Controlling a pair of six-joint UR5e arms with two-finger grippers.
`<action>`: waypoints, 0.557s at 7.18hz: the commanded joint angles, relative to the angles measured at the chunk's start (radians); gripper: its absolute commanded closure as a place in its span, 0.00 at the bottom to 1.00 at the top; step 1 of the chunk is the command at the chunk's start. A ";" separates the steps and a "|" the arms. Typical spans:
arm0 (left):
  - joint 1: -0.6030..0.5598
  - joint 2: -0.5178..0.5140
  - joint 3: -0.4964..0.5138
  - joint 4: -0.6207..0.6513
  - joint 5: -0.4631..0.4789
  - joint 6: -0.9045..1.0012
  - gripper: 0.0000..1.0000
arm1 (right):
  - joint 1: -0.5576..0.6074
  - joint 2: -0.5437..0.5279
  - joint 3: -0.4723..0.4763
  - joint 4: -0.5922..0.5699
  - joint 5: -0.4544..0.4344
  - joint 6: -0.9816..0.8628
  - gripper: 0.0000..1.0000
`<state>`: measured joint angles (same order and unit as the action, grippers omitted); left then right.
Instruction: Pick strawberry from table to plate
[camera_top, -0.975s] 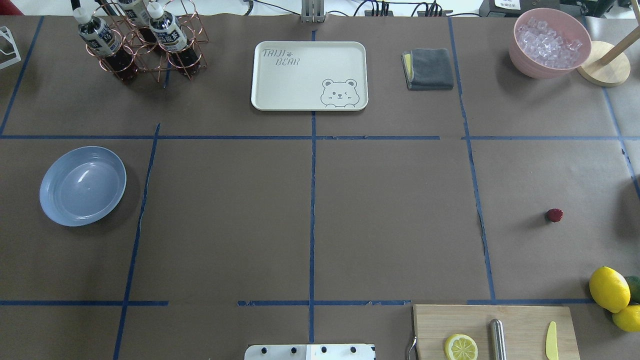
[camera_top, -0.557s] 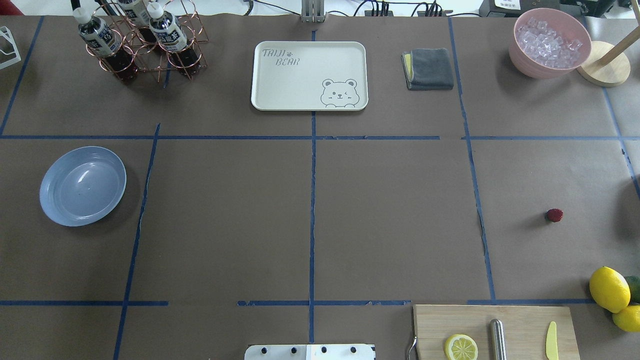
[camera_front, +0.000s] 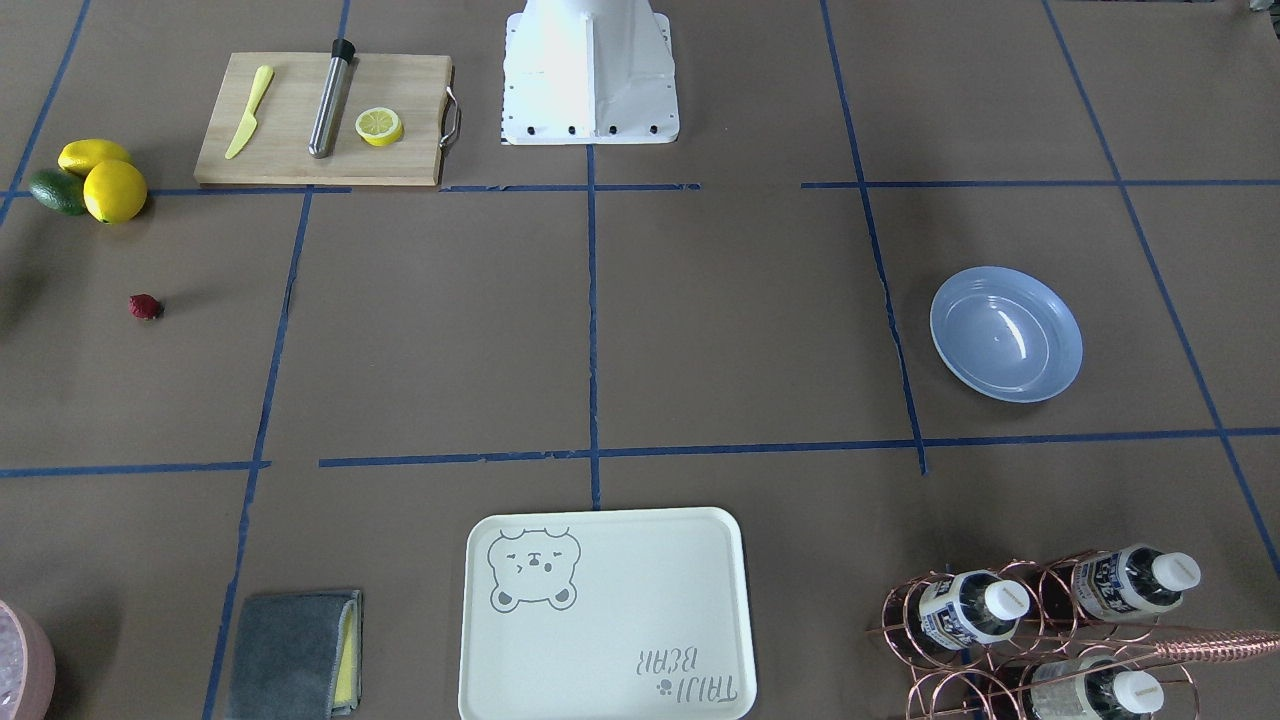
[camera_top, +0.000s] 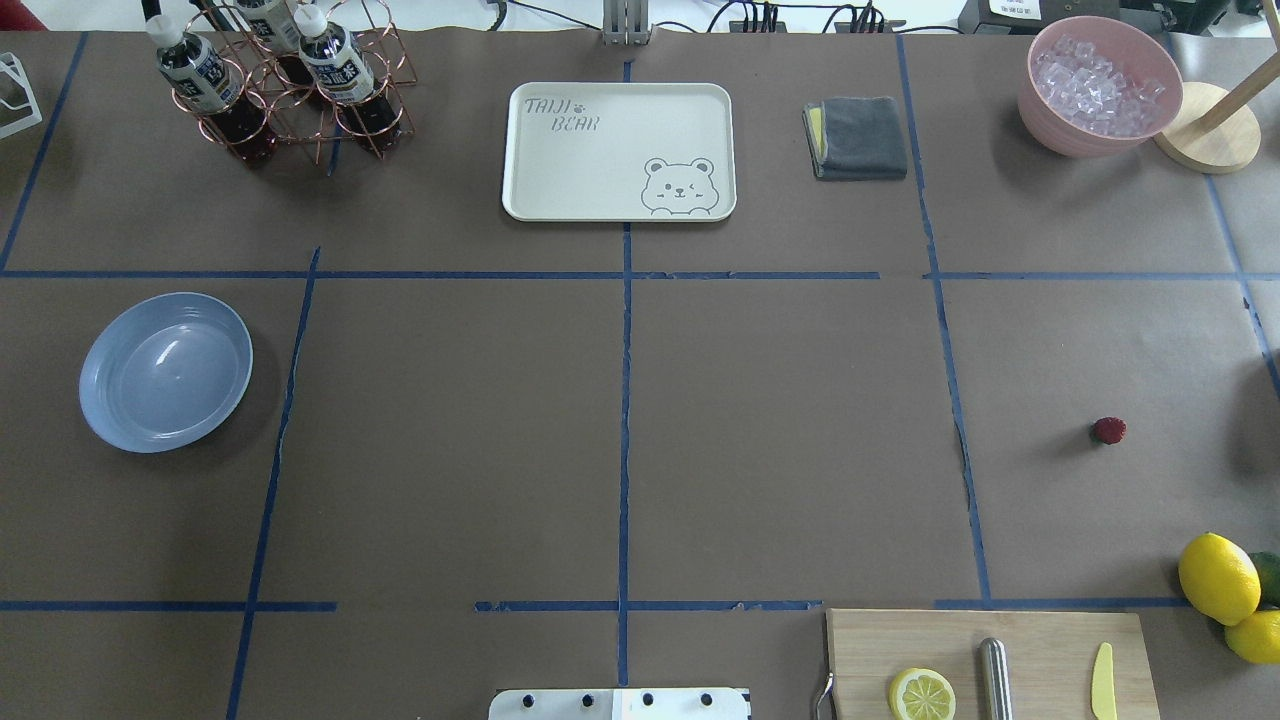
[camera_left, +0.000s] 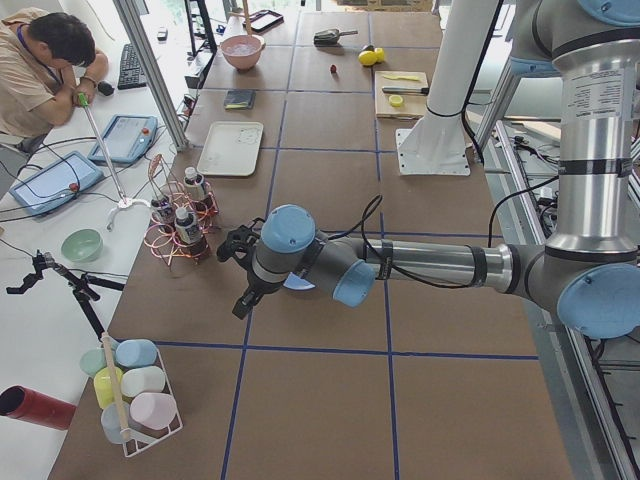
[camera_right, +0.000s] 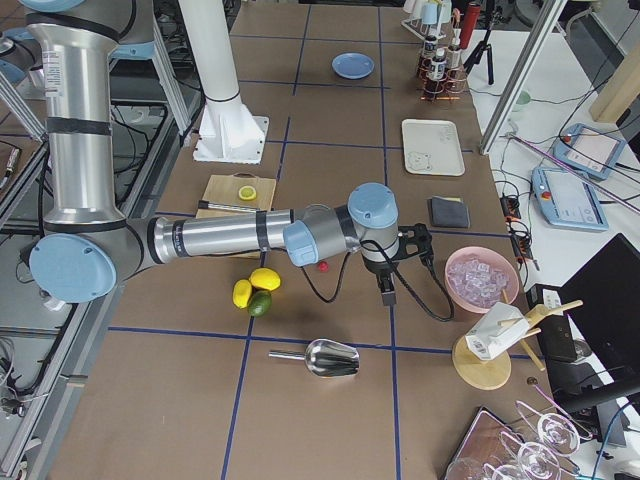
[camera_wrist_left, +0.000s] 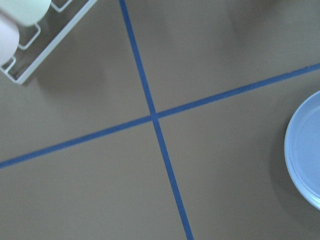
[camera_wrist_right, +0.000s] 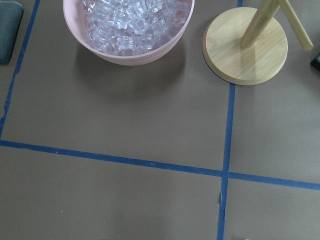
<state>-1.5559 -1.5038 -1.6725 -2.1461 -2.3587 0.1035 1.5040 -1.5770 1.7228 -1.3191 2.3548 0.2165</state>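
Note:
The strawberry (camera_top: 1108, 430) is a tiny dark-red berry lying alone on the brown table (camera_top: 780, 440), far right in the overhead view. The front view has the strawberry (camera_front: 145, 306) at its left. The pale blue plate (camera_top: 165, 372) lies empty at the far left; its rim (camera_wrist_left: 300, 150) shows in the left wrist view. Only the side views show the arms. My left gripper (camera_left: 243, 300) hangs high over the table beside the plate. My right gripper (camera_right: 386, 292) hangs just beyond the strawberry (camera_right: 323, 266), toward the ice bowl. Both grippers are wide open.
A cream bear tray (camera_top: 618, 150), a grey cloth (camera_top: 858, 137), a pink bowl of ice (camera_top: 1098, 85) and a bottle rack (camera_top: 285, 80) line the far side. Lemons (camera_top: 1218, 578) and a cutting board (camera_top: 990, 665) lie near the strawberry. A person (camera_left: 45, 70) sits off the table.

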 joint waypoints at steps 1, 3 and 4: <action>0.019 0.000 0.033 -0.172 -0.061 -0.226 0.00 | -0.013 0.008 0.006 0.008 -0.005 0.031 0.00; 0.135 0.046 0.106 -0.443 -0.088 -0.324 0.00 | -0.019 0.012 0.009 0.009 -0.005 0.029 0.00; 0.234 0.045 0.128 -0.458 -0.026 -0.504 0.00 | -0.022 0.012 0.009 0.009 -0.005 0.030 0.00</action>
<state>-1.4269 -1.4707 -1.5751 -2.5341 -2.4260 -0.2332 1.4859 -1.5659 1.7308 -1.3103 2.3502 0.2460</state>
